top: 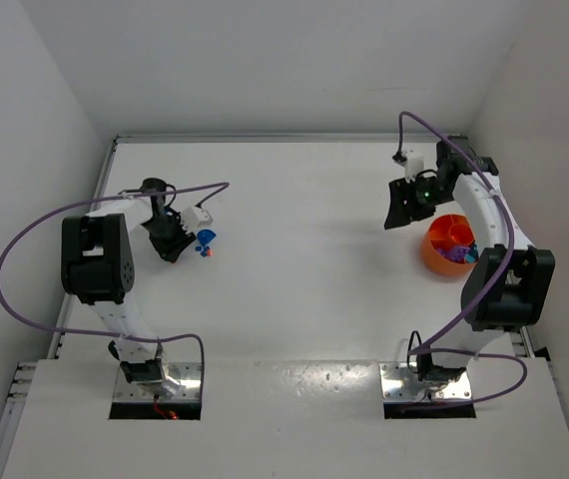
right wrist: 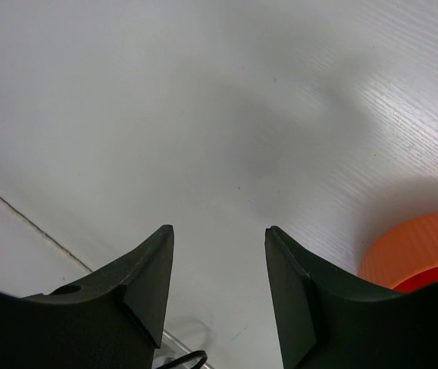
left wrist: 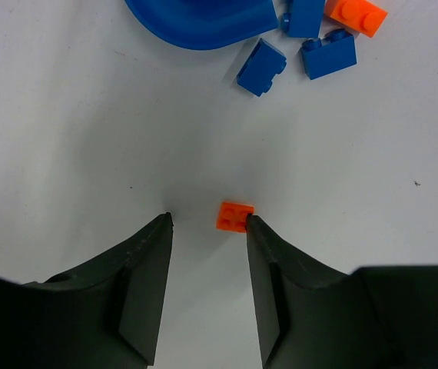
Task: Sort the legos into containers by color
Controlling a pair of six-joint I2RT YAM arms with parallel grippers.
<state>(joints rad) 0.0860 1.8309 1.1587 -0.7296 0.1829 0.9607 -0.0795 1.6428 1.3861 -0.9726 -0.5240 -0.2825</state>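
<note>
Looking from overhead alone shows legos [top: 454,255] inside the orange tub [top: 432,257].

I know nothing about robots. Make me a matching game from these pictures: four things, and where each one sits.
1 orange tub
2 lone orange brick
3 blue bricks
4 right end effector

a by a fingertip of the left end effector
b open above the table
c beside the right arm
d next to the blue curved piece

Pairs: 1-c, 2-a, 3-d, 4-b
</note>
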